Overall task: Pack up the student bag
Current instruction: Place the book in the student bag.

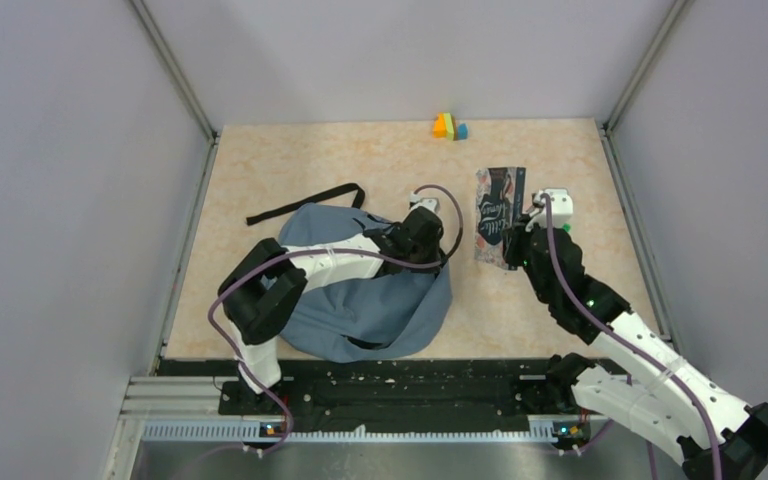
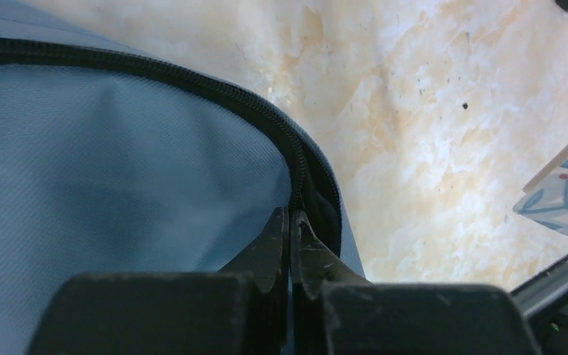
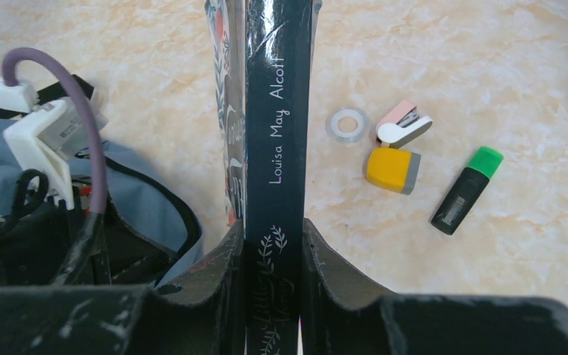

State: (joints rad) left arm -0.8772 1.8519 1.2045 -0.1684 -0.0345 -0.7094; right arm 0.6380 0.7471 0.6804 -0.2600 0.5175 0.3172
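**Top external view: student bag (image 1: pixel 360 310) slumping left of centre, both grippers engaged**

The student bag is lying flat on the table (image 1: pixel 290 160), lower left of centre in the overhead frame, its black strap (image 1: pixel 305 205) trailing toward the upper left. The left gripper (image 2: pixel 290 248) is pressing its fingers together on the dark zipper (image 2: pixel 192 78) edge at the bag's right rim. The right gripper (image 3: pixel 274 240) is clamping the spine of a book (image 3: pixel 277 111), holding it on edge just right of the bag.

Judgement: the bag is behaving as soft, light, floppy cloth and is likely to sag shut unless its mouth is lifted. The stitched zipper rim is offering the firmest purchase, while loose panel fabric is liable to bunch and slip.
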